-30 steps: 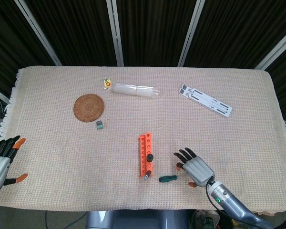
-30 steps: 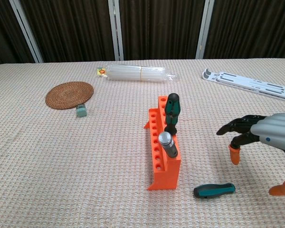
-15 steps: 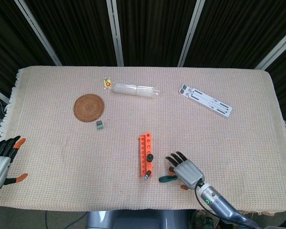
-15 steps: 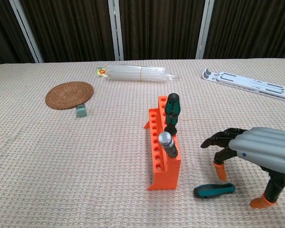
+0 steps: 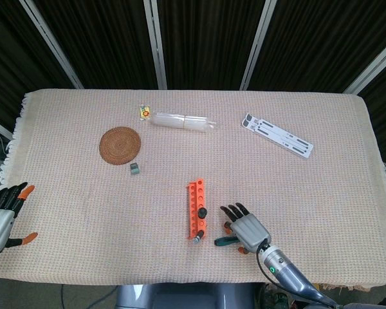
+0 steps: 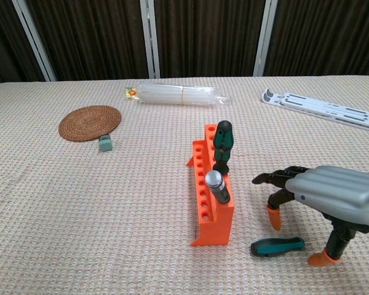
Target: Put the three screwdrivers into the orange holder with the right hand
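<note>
- The right hand (image 6: 323, 196) hangs low at the lower right of the chest view, palm down, fingers spread and arched, holding nothing.
- Its orange-tipped fingers (image 6: 274, 215) stand on either side of the loose green-handled screwdriver (image 6: 277, 246), which lies flat on the bench (image 6: 80, 203) right beneath the hand; I cannot tell whether they touch it.
- Just left of that, the orange holder (image 6: 210, 195) stands near the frame's middle, with a green-handled screwdriver (image 6: 222, 145) upright in it and a grey-capped screwdriver (image 6: 217, 184) nearer the front end.
- In the head view, the left hand (image 5: 1, 217) sits at the lower left edge, fingers apart and empty.
- Farther off: a round woven coaster (image 6: 90, 122) at upper left, a small grey block (image 6: 105, 143) beside it, a clear plastic packet (image 6: 181, 94) at top centre, and a white folding stand (image 6: 320, 107) at upper right.
</note>
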`<state>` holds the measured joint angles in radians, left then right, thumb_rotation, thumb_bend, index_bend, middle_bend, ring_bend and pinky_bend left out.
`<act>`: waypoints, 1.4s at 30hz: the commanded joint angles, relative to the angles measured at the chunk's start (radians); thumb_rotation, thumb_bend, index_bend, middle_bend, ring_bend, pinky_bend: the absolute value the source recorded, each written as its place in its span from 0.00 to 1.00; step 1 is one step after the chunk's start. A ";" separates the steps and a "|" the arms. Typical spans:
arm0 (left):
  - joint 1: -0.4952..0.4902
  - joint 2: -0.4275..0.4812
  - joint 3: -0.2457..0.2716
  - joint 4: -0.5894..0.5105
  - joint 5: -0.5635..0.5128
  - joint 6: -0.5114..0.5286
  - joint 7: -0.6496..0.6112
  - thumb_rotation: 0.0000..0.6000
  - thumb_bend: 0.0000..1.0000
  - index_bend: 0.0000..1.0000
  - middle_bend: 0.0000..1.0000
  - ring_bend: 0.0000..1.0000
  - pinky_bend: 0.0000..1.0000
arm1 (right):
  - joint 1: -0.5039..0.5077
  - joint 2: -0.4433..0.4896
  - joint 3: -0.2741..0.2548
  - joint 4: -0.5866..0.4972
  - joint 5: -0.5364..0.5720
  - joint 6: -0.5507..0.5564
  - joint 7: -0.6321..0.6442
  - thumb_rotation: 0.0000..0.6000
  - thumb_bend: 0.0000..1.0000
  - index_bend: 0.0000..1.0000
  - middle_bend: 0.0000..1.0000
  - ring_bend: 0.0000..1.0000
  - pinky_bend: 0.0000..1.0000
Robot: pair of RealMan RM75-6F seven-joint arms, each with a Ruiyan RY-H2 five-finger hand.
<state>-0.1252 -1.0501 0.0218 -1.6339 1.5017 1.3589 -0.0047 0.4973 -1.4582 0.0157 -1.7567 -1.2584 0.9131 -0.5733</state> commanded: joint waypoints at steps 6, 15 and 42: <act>-0.003 -0.001 -0.001 0.002 -0.002 -0.004 -0.003 1.00 0.02 0.04 0.00 0.00 0.00 | 0.006 -0.024 -0.007 -0.011 0.032 0.005 0.004 1.00 0.10 0.42 0.00 0.00 0.00; -0.001 -0.001 0.001 0.004 -0.004 -0.005 -0.005 1.00 0.02 0.04 0.00 0.00 0.00 | 0.018 -0.064 -0.008 0.004 0.061 0.026 0.004 1.00 0.16 0.46 0.00 0.00 0.00; -0.002 0.002 0.003 -0.001 -0.008 -0.011 -0.004 1.00 0.02 0.03 0.00 0.00 0.00 | 0.031 -0.099 -0.046 0.036 0.058 0.082 -0.037 1.00 0.21 0.49 0.00 0.00 0.00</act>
<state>-0.1276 -1.0484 0.0246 -1.6351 1.4938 1.3483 -0.0083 0.5294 -1.5566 -0.0286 -1.7201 -1.1984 0.9932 -0.6088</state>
